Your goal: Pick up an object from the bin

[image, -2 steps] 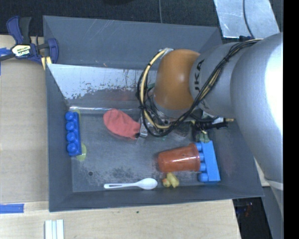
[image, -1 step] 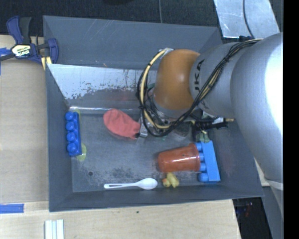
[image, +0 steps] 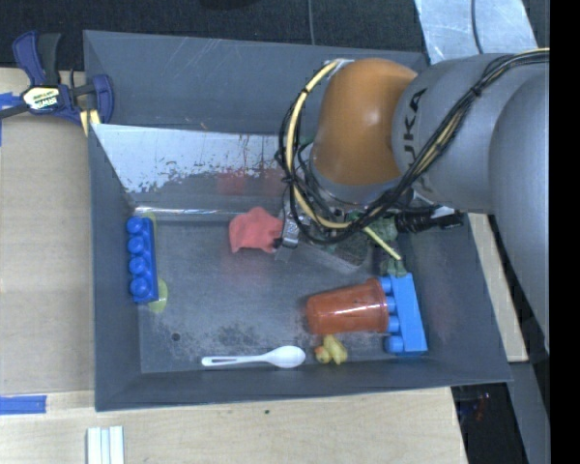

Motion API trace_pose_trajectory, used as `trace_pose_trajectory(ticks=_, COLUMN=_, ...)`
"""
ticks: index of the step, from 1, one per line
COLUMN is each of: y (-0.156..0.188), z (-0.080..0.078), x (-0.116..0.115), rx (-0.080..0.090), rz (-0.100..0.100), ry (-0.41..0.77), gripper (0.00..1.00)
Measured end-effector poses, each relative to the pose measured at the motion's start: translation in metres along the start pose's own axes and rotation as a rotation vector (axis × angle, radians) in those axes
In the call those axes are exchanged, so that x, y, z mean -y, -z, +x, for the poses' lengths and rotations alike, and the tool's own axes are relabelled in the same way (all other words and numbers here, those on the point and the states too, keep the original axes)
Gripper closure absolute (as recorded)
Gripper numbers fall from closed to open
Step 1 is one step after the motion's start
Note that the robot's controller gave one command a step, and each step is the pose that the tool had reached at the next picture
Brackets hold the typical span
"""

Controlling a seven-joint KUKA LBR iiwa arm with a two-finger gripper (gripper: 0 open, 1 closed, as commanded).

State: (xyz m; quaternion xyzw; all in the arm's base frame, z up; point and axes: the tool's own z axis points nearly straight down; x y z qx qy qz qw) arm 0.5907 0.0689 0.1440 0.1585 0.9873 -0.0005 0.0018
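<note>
To the left, the blue knobbed block and the white spoon lie untouched. My gripper sits just beside the pink crumpled lump, mid-bin. I cannot tell whether it is spread or pressed together. Nothing is lifted yet.

Along the left wall of the bin lies a blue building block with a row of studs, with a small yellow-green bit at its near end. A white plastic spoon rests by the front wall (bowl to the right), just beside a small yellow object. An orange-red cup lies on its side, touching a blue studded building block.
</note>
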Motion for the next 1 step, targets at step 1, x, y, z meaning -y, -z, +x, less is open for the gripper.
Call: trace_pose_trajectory(ticks=1, y=0.0682, z=-0.0075, x=0.0053, rx=-0.004, rz=0.002, ry=0.026, gripper=1.0)
